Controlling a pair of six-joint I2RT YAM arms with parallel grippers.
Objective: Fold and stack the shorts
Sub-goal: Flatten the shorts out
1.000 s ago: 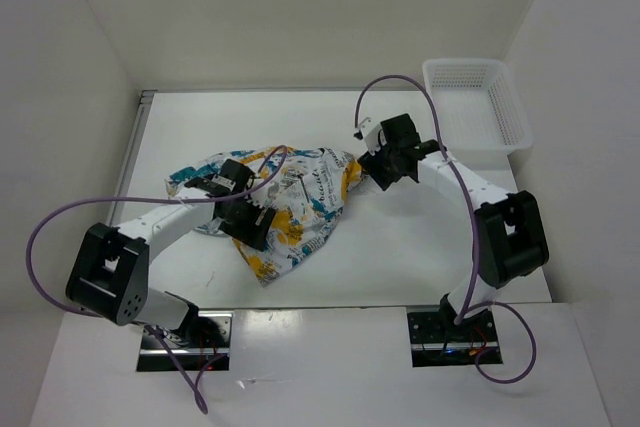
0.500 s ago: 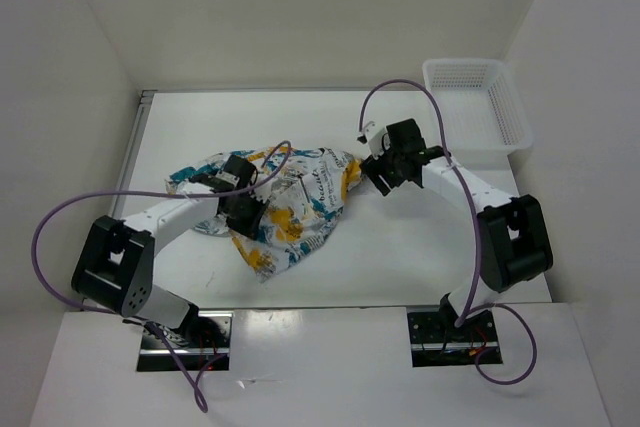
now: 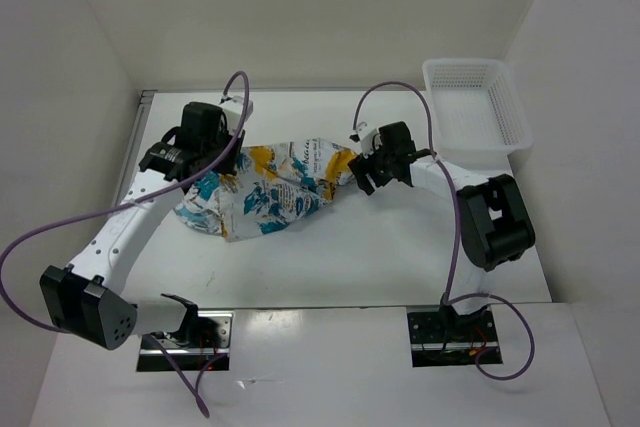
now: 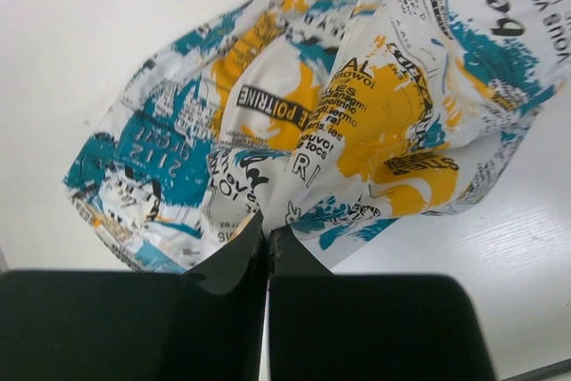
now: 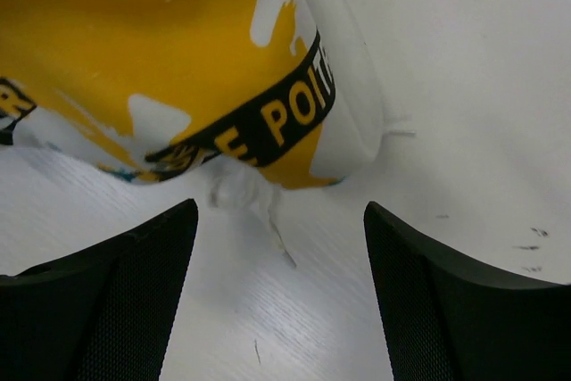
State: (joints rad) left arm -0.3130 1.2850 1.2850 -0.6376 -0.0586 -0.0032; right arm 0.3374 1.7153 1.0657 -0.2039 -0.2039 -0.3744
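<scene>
While the left gripper (image 4: 266, 236) had its two fingers pressed tight together, it was pinching a bit of the shorts (image 3: 268, 192) between them. Seen from the top, that pinch was at the 10 o'clock end of the shorts. The shorts lay on the white table (image 3: 400, 247), a little toward 9 o'clock from the middle. They were crumpled, not flat. The right gripper (image 5: 278, 213) was at the 3 o'clock end of the shorts. Its fingers were spread wide apart and held nothing. A yellow part of the shorts with a black band sat just past its tips. The white basket (image 3: 512, 107) stood at 2 o'clock, well apart from the shorts.
</scene>
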